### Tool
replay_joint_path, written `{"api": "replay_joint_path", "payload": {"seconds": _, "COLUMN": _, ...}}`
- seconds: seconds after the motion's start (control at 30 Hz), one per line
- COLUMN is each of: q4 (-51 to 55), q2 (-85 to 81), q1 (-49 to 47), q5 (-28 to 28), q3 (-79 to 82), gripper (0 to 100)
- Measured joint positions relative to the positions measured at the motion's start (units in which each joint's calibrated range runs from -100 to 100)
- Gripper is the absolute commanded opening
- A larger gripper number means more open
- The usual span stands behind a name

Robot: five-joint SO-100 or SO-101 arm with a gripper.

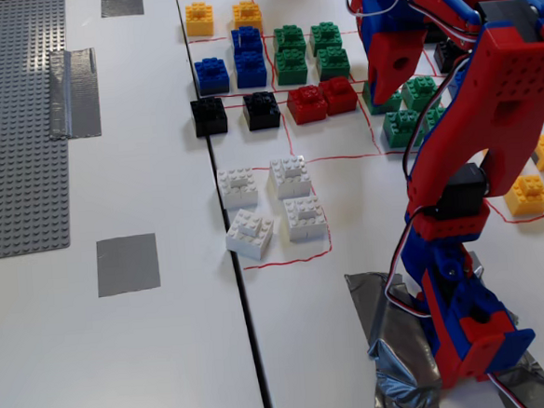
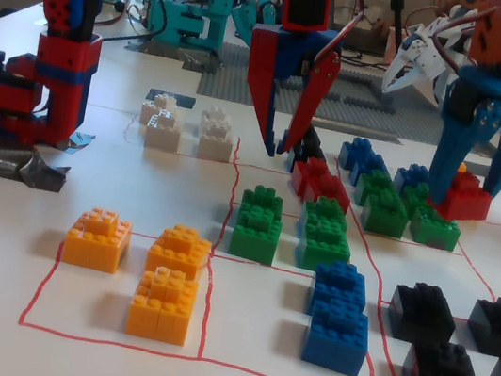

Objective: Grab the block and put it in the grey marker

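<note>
Red plastic studded brick (image 1: 306, 104), the block I'm after, sits on the white tabletop (image 1: 171, 360) just right of the black bricks (image 1: 236, 113) in a fixed view, touching a second red brick (image 1: 339, 95) on its far side. The red-and-blue two-finger gripper (image 2: 281, 147) hangs above this group with its jaws nearly closed and nothing between them; in the low fixed view the tips hover just left of the red pair (image 2: 318, 180).

I judge the brick light, rigid and hard, with smooth, fairly slick side walls, so a firm pinch won't hurt it, but a shallow grip could let it squirt out. With its red neighbour pressed against one side, I'd close across the two free faces, low on the walls rather than on the studs.

The flat grey tape square (image 1: 127, 265) lies well away from the black bricks, down and left across the dark table seam (image 1: 244, 309).
</note>
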Motion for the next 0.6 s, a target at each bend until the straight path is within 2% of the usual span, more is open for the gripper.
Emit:
{"api": "replay_joint_path", "payload": {"seconds": 0.13, "q4": -4.45, "q2": -0.08, "q1": 0.88, "q5": 0.05, "q3": 2.54, "gripper": 0}}
{"api": "replay_joint_path", "payload": {"seconds": 0.6, "q4": -4.05, "q2": 0.00, "q1": 1.32, "q5": 0.00, "q3": 3.45, "gripper": 0}}
